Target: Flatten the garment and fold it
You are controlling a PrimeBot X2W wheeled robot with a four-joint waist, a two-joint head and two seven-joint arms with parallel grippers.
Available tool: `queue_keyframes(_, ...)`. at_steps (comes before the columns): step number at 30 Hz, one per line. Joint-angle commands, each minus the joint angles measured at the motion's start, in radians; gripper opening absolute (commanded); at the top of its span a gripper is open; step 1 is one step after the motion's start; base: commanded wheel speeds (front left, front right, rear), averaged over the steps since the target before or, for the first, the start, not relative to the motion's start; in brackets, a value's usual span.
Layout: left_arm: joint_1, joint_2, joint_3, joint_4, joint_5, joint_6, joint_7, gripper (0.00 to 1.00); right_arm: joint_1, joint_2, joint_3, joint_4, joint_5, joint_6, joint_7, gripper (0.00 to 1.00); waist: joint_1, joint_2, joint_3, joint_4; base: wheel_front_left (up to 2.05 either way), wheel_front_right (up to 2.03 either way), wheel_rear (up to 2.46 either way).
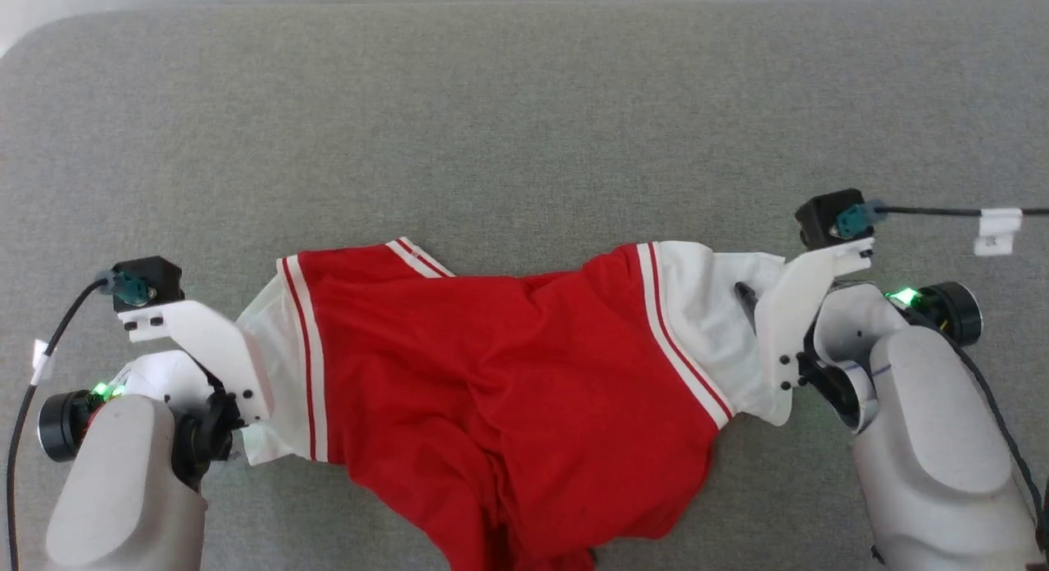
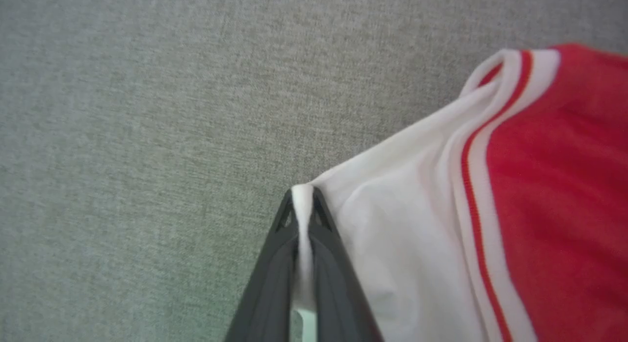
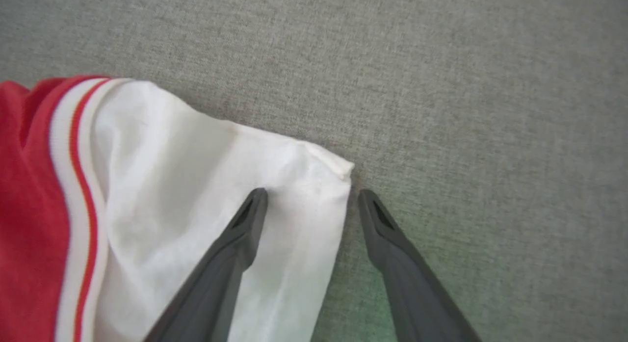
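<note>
The garment lies crumpled across the grey surface, plain red side up, with a white short sleeve at each end; its print is hidden. My left gripper is shut on a pinch of the left sleeve, with white cloth squeezed between the fingers. In the head view the left gripper sits at that sleeve's outer edge. My right gripper is open over the right sleeve: one finger rests on the white cloth, the other over the bare surface, the sleeve's hem between them. Its dark finger shows on the sleeve.
The grey fabric surface stretches wide beyond the garment, its far edge near the top. A black cable with a white tag runs off to the right. The garment's lower part runs past the view's bottom edge.
</note>
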Motion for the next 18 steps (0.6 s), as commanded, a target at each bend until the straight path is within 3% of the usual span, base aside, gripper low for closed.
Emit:
queue_keyframes(1, 0.043, -0.021, -0.019, 0.008, -0.012, -0.016, 0.020, 0.00, -0.027, 0.001, 0.009, 0.022, -0.013, -0.001, 0.051, 1.00, -0.0001, 0.0000, 0.000, 0.005, 0.00, 0.00, 0.00)
queue_keyframes(3, 0.045, -0.019, -0.024, 0.000, -0.012, -0.022, 0.017, 0.00, -0.035, 0.001, 0.019, 0.036, -0.012, -0.001, 0.106, 1.00, -0.0001, 0.0000, -0.003, 0.008, 0.00, 0.00, 0.00)
queue_keyframes(4, 0.047, -0.018, -0.027, -0.002, -0.014, -0.026, 0.018, 0.00, -0.038, 0.001, 0.025, 0.040, -0.012, -0.001, 0.128, 0.82, -0.0001, 0.0000, -0.005, 0.008, 0.00, 0.00, 0.00)
queue_keyframes(5, 0.049, -0.017, -0.029, -0.004, -0.016, -0.030, 0.019, 0.00, -0.040, 0.001, 0.030, 0.042, -0.012, -0.001, 0.151, 0.48, -0.0001, 0.0000, -0.007, 0.008, 0.00, 0.00, 0.00)
queue_keyframes(8, 0.054, -0.011, -0.039, -0.012, -0.021, -0.050, 0.019, 0.00, -0.049, 0.001, 0.046, 0.047, -0.016, -0.001, 0.203, 0.00, -0.0001, 0.0000, -0.009, 0.007, 0.00, 0.00, 0.00)
queue_keyframes(13, 0.036, 0.010, -0.051, -0.050, -0.025, -0.110, -0.048, 0.00, -0.080, -0.006, 0.071, 0.044, -0.022, -0.001, 0.224, 0.00, -0.0001, 0.0000, -0.010, 0.007, 0.00, 0.00, 0.00)
queue_keyframes(18, -0.039, 0.073, -0.061, -0.120, -0.001, -0.185, -0.160, 0.00, -0.157, -0.074, 0.086, -0.004, -0.021, -0.001, 0.217, 0.00, -0.0001, 0.0000, -0.009, 0.006, 0.00, 0.00, 0.00)
